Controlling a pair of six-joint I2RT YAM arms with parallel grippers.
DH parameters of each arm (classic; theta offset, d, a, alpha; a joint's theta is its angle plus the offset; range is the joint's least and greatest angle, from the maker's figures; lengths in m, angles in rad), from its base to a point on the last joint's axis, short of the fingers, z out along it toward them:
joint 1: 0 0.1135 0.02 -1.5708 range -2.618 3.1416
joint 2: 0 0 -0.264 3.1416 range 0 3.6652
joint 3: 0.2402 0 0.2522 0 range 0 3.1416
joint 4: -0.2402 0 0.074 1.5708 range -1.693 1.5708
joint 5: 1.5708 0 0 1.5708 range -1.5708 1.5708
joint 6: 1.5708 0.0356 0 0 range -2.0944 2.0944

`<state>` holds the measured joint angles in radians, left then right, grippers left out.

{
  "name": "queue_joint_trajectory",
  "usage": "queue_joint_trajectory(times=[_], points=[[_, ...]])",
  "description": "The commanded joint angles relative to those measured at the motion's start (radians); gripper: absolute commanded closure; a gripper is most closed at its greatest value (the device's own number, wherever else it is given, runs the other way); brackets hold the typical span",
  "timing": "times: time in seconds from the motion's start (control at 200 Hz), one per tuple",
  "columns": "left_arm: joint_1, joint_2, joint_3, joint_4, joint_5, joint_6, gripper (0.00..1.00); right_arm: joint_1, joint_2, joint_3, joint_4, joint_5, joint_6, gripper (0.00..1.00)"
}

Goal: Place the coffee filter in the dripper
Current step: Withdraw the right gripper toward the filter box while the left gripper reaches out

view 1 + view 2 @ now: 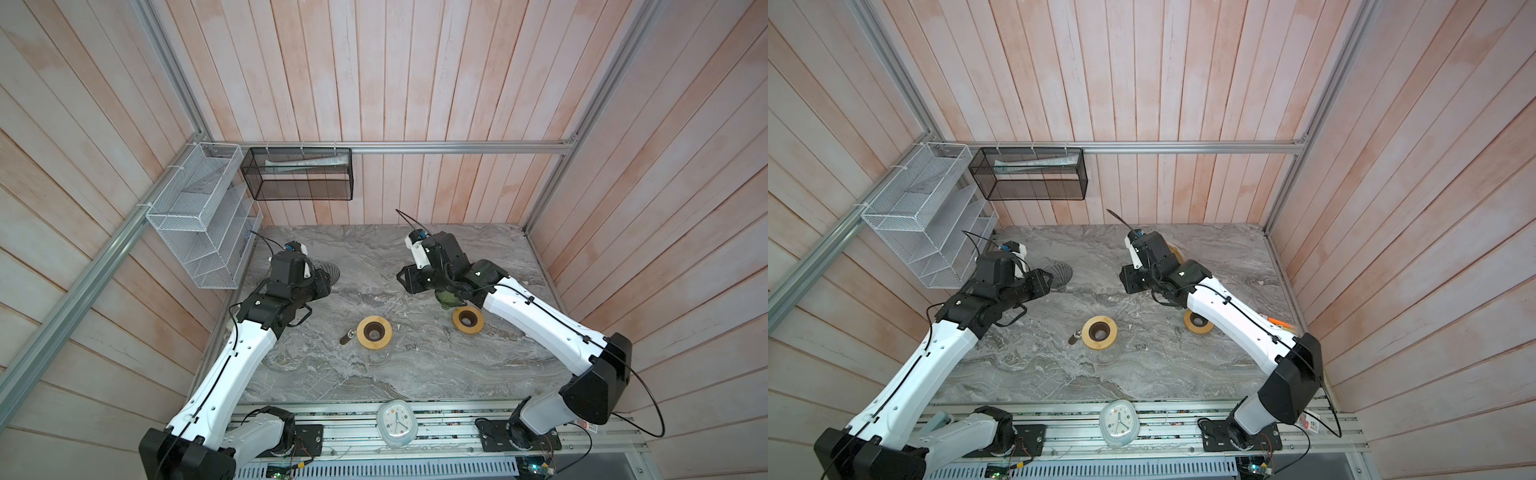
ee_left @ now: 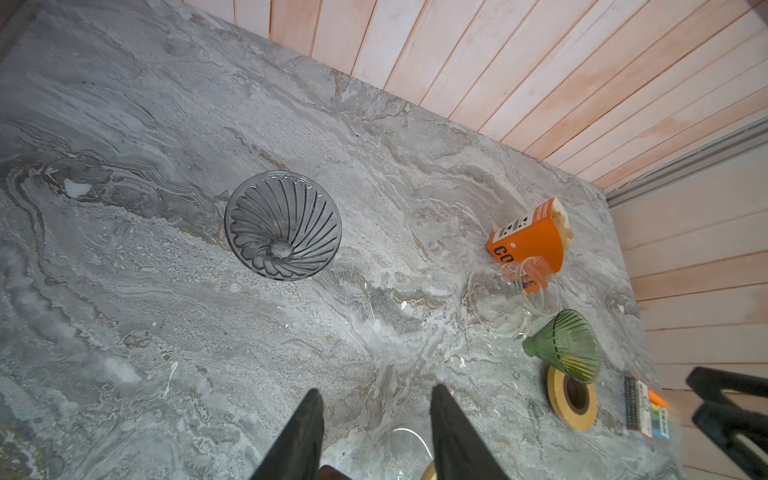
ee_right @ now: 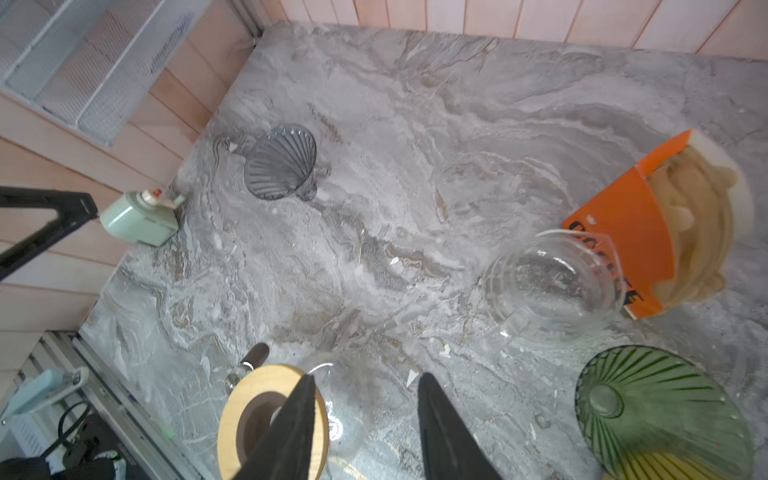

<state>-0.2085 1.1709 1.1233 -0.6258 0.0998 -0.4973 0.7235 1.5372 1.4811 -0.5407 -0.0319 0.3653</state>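
Observation:
An orange box [image 3: 623,232] holding cream paper coffee filters [image 3: 698,232] stands upright at the back right of the marble table; it also shows in the left wrist view [image 2: 528,237]. A clear glass dripper [image 3: 552,282] stands right in front of the box. A smoked grey ribbed dripper [image 2: 282,226] stands at the back left [image 1: 1061,272]. A green ribbed dripper [image 2: 569,345] leans on a wooden ring [image 2: 571,399]. My left gripper [image 2: 376,390] hangs open over bare marble, short of the grey dripper. My right gripper [image 3: 365,376] is open and holds nothing.
A wooden-collared glass carafe [image 1: 375,332] with a brown handle sits mid-table, under my right gripper's finger [image 3: 291,419]. A mint-green device [image 3: 139,220] stands at the left edge. A white wire rack [image 1: 199,224] and a black mesh basket [image 1: 299,174] hang on the walls. A clock [image 1: 397,424] lies on the front rail.

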Motion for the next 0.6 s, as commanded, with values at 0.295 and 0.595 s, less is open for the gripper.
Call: queue_joint_trajectory(times=[0.295, 0.595], points=[[0.213, 0.254, 0.111, -0.016, 0.179, 0.032, 0.47, -0.164, 0.063, 0.005, 0.139, -0.188, -0.038, 0.57], [0.282, 0.38, 0.138, 0.017, 0.184, 0.011, 0.45, -0.226, 0.078, 0.029, 0.145, -0.262, -0.045, 0.57]])
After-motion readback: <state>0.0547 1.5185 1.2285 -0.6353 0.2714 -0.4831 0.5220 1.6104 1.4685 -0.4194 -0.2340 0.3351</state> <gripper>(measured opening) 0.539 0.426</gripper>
